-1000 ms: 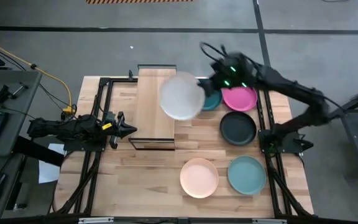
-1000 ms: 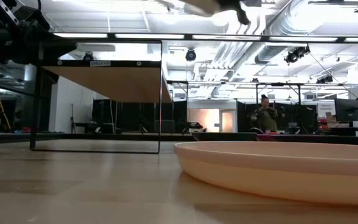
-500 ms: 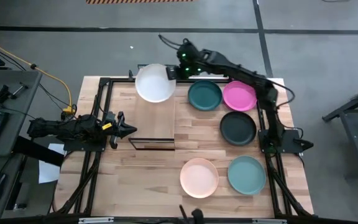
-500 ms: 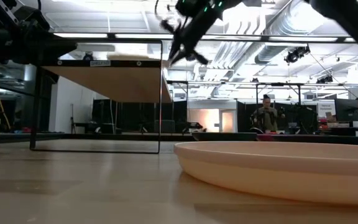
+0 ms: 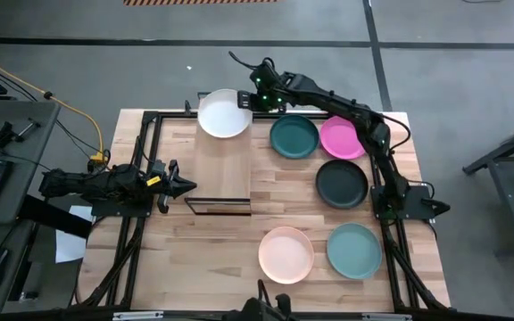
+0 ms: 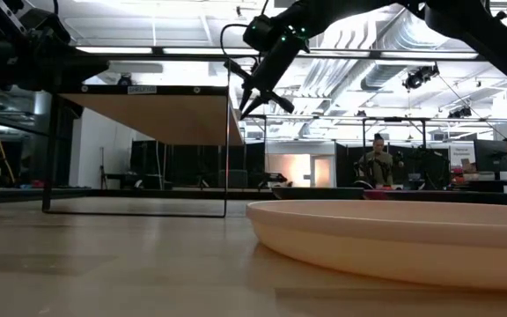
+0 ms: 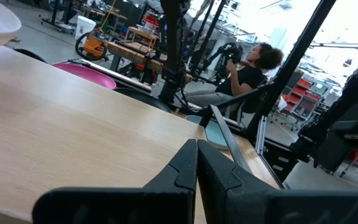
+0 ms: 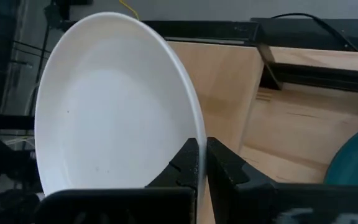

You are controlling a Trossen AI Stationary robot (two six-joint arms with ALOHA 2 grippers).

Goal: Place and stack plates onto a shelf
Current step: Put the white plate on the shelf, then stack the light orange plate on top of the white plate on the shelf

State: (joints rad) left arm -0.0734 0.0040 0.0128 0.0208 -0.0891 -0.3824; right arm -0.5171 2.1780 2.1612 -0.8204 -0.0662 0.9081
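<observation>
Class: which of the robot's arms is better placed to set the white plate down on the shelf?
The right. The right gripper pinches the white plate's rim over the shelf; the left gripper waits beside it, shut.

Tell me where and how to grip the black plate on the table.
Grip the black plate by its raised rim, one finger inside and one outside, since it lies flat and upright on the table. The edge facing the pale peach plate looks best: bare wood lies there, while the magenta plate crowds the far edge. The right gripper is nearest but holds the white plate.
</observation>
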